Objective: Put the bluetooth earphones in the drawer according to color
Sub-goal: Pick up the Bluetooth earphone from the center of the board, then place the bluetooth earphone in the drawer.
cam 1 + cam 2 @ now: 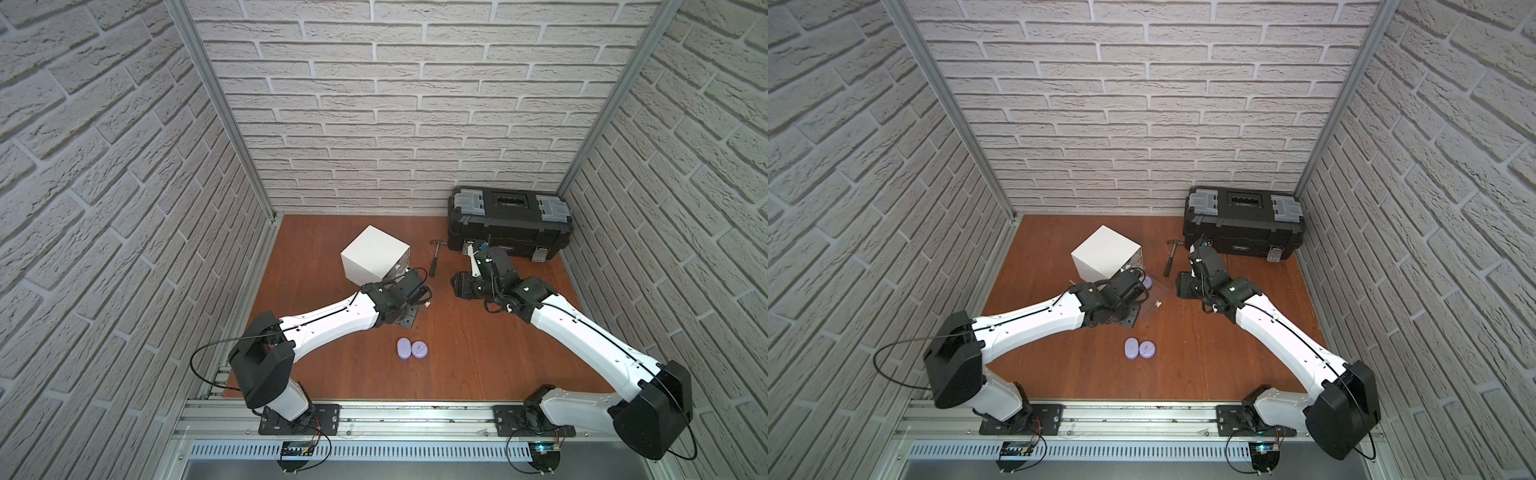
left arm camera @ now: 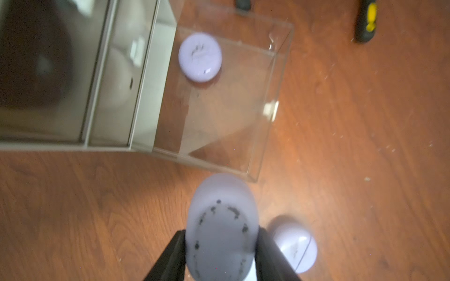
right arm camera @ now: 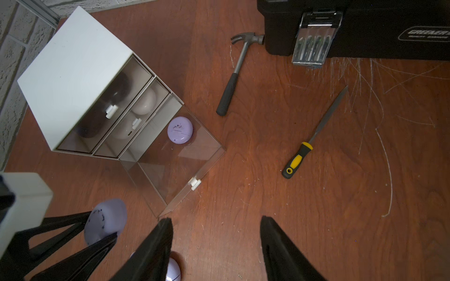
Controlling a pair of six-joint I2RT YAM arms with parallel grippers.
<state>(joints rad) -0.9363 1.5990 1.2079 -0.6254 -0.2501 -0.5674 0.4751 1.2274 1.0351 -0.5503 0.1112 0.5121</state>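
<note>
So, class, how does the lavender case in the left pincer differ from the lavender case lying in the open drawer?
The held case sits clamped in the left pincer, outside the drawer; the drawer case lies loose inside it. The held case looks oval, the drawer case round. Both are lavender with dark specks.

A scratched reddish-brown wooden floor [image 3: 316,219] carries a black toolbox [image 1: 509,226] standing against the back wall [image 1: 395,104]. Whitish brick-pattern walls [image 1: 104,166] rise behind and either side of the toolbox, joined by metal corner posts [image 1: 610,99]. Even, soft light.
</note>
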